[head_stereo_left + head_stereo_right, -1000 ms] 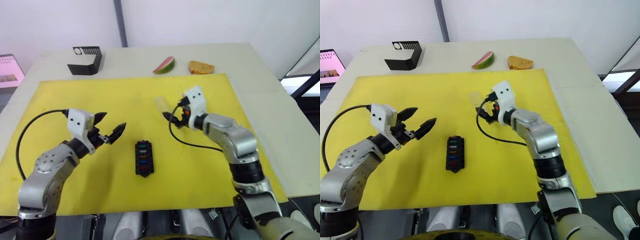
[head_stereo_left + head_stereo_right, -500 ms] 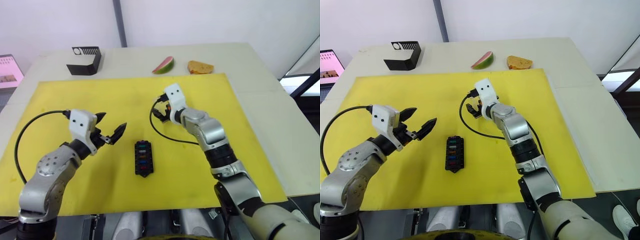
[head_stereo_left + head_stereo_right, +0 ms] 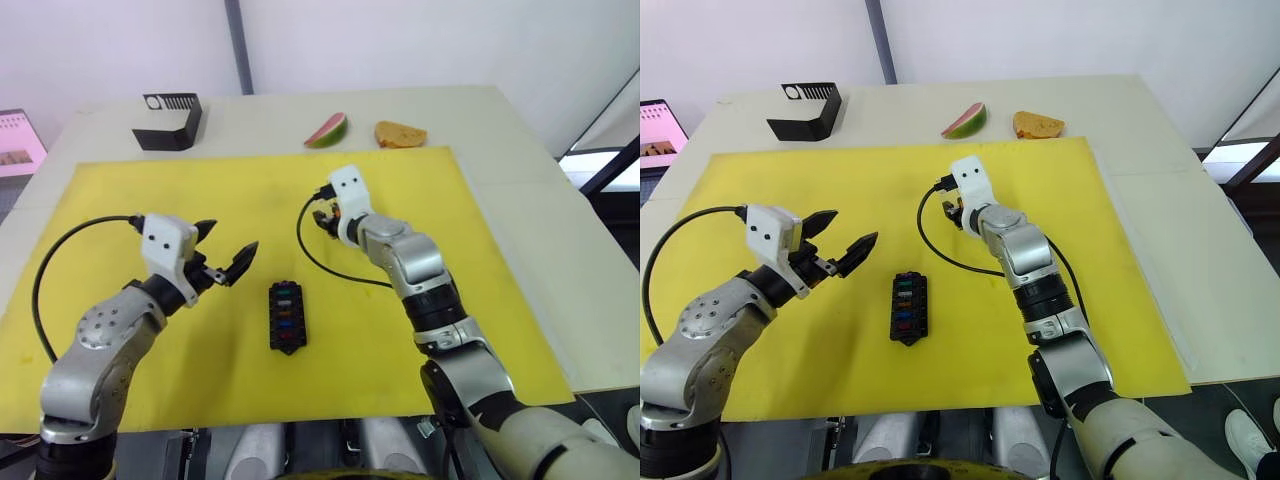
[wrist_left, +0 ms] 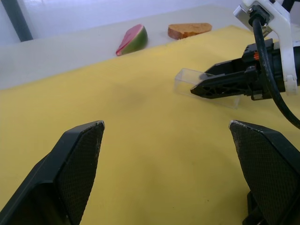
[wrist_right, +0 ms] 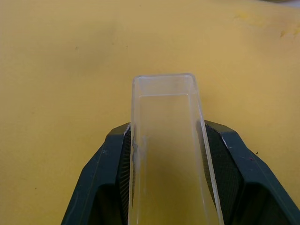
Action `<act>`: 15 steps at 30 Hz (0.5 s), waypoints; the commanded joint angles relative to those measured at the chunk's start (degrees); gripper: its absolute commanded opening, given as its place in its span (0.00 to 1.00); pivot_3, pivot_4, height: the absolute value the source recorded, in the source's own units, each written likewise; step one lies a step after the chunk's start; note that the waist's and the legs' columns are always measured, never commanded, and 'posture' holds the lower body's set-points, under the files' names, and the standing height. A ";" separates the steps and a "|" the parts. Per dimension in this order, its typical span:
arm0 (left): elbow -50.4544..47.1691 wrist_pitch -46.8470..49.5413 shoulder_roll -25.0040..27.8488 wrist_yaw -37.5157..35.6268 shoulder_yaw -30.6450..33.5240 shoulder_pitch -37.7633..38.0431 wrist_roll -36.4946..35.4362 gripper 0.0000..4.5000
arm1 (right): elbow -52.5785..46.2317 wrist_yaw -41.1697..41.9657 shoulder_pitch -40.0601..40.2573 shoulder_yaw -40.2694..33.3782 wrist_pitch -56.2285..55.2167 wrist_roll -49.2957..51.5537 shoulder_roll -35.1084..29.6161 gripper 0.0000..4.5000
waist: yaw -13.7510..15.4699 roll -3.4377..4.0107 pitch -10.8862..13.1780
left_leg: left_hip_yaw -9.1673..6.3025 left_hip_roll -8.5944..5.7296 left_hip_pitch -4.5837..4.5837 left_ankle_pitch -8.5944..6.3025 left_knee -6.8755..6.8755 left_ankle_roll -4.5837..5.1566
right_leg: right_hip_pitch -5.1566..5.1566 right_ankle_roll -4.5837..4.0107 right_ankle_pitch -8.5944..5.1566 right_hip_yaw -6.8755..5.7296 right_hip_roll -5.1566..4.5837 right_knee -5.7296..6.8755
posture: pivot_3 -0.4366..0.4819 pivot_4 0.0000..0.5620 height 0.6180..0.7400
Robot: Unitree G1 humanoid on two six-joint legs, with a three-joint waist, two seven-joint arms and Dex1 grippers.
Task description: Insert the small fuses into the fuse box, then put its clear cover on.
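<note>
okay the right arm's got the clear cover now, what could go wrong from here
The right pincer is shut on the clear cover by its smooth side walls, with much of it sticking out past the fingertips, so it could slip or tilt on the way. The fuse box lies loose on the yellow mat, unheld by the open left pincer, so pressing may shove it.

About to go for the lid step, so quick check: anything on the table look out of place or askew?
Nothing stands out. The fuse box lies flat on the yellow mat with coloured fuses seated in its slots. The right gripper holds the clear cover squarely between its fingers; the left gripper is open.
</note>
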 commanded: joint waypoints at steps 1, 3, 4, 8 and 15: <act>-2.89 0.95 0.62 -1.44 0.90 0.25 -3.19 1.00 | -4.90 1.27 -0.88 -1.50 0.18 0.79 -1.24 0.38 | 0.02 0.00 0.00 | 0.00 0.00 0.00 0.00 0.00 0.00 | 0.00 0.00 0.00 0.00 0.00 0.00 | 0.48 0.27 1.00; -5.32 2.62 0.73 -2.28 0.79 1.64 -6.10 1.00 | -6.83 1.97 -0.31 -1.85 0.75 1.04 -2.23 0.38 | -0.01 0.00 0.00 | 0.00 0.00 -0.01 0.00 0.00 0.00 | 0.00 0.00 0.00 0.00 0.00 0.00 | 0.48 0.27 1.00; -6.99 3.76 0.87 -2.62 0.62 2.76 -7.94 1.00 | -7.83 2.40 0.08 -2.15 1.05 1.23 -2.81 0.38 | -0.06 0.00 0.00 | 0.00 0.00 -0.01 0.00 0.00 0.01 | 0.00 0.00 0.00 0.00 0.00 -0.01 | 0.48 0.27 1.00; -13.57 8.93 4.27 -5.65 1.40 10.09 -16.06 1.00 | -11.86 4.29 1.82 -3.45 1.47 2.31 -5.28 0.38 | -0.18 0.00 0.00 | 0.00 0.00 -0.01 -0.01 -0.01 0.01 | 0.00 0.00 0.00 0.01 0.00 -0.02 | 0.48 0.27 1.00; -13.83 6.91 11.45 -10.91 -0.60 20.40 -13.19 1.00 | -22.59 12.27 7.87 -3.71 3.25 5.47 -13.69 0.38 | 0.24 0.04 0.02 | -0.01 0.00 0.03 -0.01 -0.02 0.02 | 0.04 -0.02 -0.01 0.01 0.00 -0.04 | 0.48 0.27 1.00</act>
